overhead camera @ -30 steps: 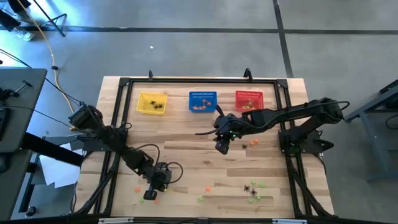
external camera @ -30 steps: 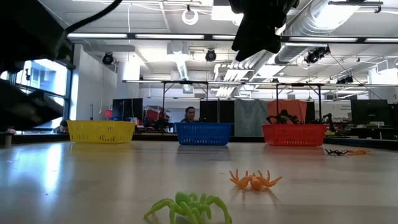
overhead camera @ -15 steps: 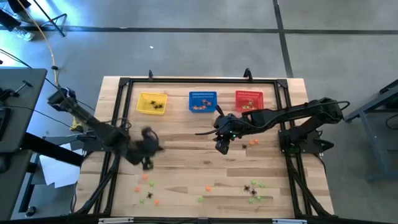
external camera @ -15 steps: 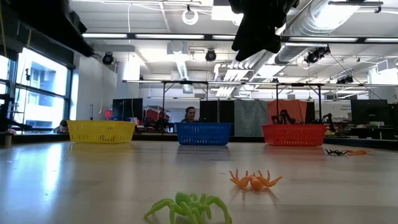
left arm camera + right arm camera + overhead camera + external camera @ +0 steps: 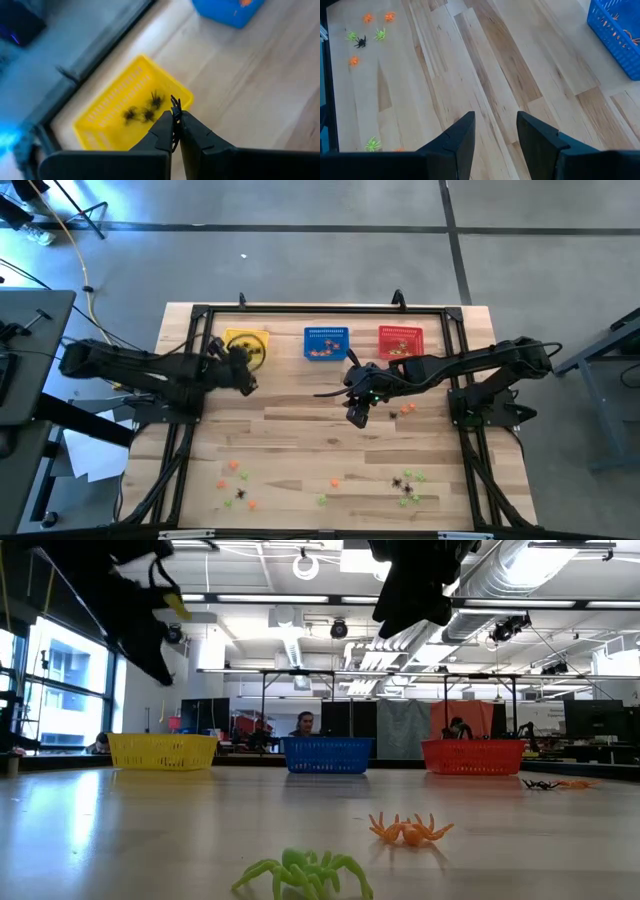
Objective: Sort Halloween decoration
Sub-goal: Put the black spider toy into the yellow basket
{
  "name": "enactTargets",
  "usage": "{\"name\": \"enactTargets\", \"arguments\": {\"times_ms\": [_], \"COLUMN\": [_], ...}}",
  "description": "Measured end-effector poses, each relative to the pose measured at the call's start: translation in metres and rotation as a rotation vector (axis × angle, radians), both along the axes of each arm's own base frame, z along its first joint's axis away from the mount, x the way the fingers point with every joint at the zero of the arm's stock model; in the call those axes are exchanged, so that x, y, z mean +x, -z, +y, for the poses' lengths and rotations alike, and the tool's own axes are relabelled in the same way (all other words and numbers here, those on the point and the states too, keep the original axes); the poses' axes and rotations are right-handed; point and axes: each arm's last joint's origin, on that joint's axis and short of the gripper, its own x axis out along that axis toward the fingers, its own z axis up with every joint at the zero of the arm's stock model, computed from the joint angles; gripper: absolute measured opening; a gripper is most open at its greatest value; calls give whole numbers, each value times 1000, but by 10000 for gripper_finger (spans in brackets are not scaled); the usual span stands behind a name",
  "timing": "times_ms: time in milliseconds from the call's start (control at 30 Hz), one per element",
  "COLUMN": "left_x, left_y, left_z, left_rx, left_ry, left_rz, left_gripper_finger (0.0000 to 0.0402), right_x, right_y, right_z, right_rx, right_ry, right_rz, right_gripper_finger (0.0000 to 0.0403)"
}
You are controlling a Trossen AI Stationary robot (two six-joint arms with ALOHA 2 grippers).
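Spiders of thin plastic, light and springy, want pinching by the body: left tool [image 5: 176, 131], shut on a black spider [image 5: 175, 106], hangs beside the yellow basket [image 5: 112, 102] at the counter's far-left corner; right tool [image 5: 495, 131] gapes empty mid-counter.

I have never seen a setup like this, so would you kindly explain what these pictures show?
Two dark robot arms work at a wooden table. One picture looks straight down, one looks level across the tabletop, and one comes from each wrist. At the far edge stand a yellow basket, a blue basket and a red basket. Tiny plastic spiders in black, orange and green lie scattered near the front. The left gripper is shut on a black spider over the yellow basket. The right gripper hangs open over mid-table.
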Motion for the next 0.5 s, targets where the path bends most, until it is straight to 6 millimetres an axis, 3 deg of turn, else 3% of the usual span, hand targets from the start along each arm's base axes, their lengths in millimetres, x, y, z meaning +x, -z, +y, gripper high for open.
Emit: {"name": "enactTargets", "arguments": {"times_ms": [267, 500], "left_x": [-2, -8], "left_y": [27, 29], "left_z": [49, 79], "left_rx": [-181, -223], "left_ry": [-6, -51], "left_rz": [-56, -123], "left_gripper_finger": [5, 5], "right_x": [0, 0], "right_y": [0, 0], "right_z": [0, 0], "right_rx": [0, 0], "right_ry": [0, 0], "right_rz": [0, 0], "right_gripper_finger": [142, 142]}}
